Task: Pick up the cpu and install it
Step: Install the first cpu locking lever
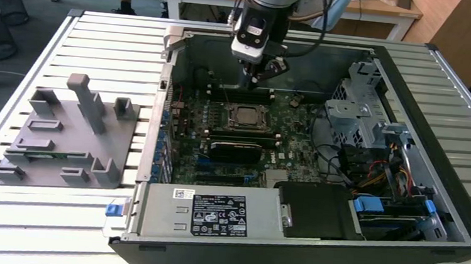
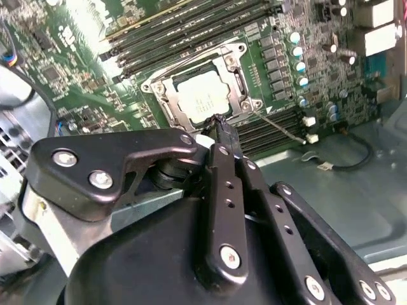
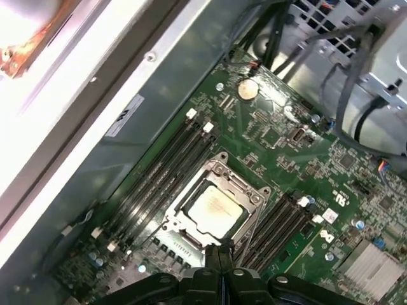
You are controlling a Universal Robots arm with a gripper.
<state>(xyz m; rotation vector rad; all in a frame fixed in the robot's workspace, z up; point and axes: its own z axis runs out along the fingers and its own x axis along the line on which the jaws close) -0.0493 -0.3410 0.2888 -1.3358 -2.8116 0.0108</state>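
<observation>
The cpu (image 1: 245, 116), a square chip with a silver lid, lies flat in the metal-framed socket (image 1: 244, 128) on the green motherboard inside the open computer case. In both wrist views the cpu (image 2: 200, 98) (image 3: 213, 210) sits seated within the socket frame (image 2: 236, 60) (image 3: 224, 166). My gripper (image 1: 261, 72) hangs above the board, just behind the socket in the exterior view. Its black fingertips (image 2: 219, 122) are pressed together with nothing between them, a little above the cpu's edge. The fingertips (image 3: 216, 249) also point down at the socket rim.
A grey fixture plate (image 1: 67, 134) with upright blocks lies on the slatted table at the exterior view's left. Memory slots (image 2: 191, 28) flank the socket. A drive cage (image 1: 355, 110), cable bundles (image 1: 375, 174) and the power supply (image 1: 212, 215) crowd the case.
</observation>
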